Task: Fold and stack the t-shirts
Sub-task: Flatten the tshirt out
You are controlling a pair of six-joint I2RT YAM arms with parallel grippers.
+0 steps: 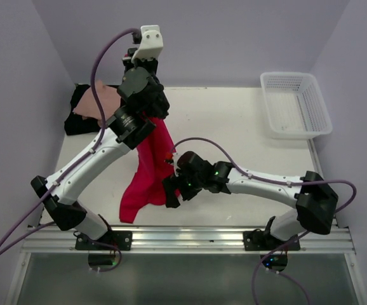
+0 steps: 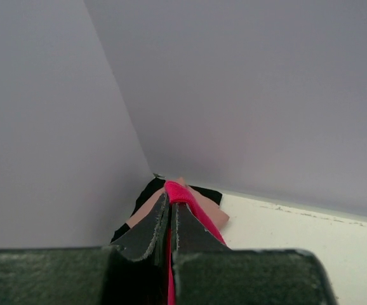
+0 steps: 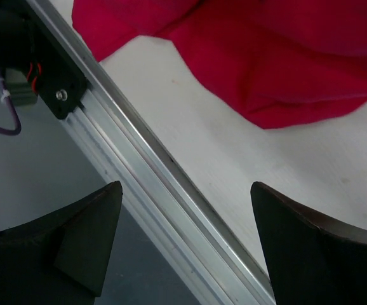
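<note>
My left gripper [image 1: 153, 118] is raised high above the table's left-back part and shut on a fold of the bright red t-shirt [image 1: 146, 166], which hangs down with its lower end lying on the table near the front. In the left wrist view the jaws [image 2: 171, 202] pinch red cloth [image 2: 178, 190]. My right gripper [image 1: 171, 193] is open and empty, low over the front edge beside the shirt's lower end; in the right wrist view [image 3: 183, 190] the red shirt [image 3: 285, 57] lies beyond the fingertips. The salmon-pink shirt [image 1: 105, 101] lies on the black shirt [image 1: 79, 119] at the back left corner.
A white lattice basket [image 1: 296, 105] stands at the back right. The aluminium rail [image 3: 158, 184] along the table's front edge runs under my right gripper. Walls close in the left, back and right sides.
</note>
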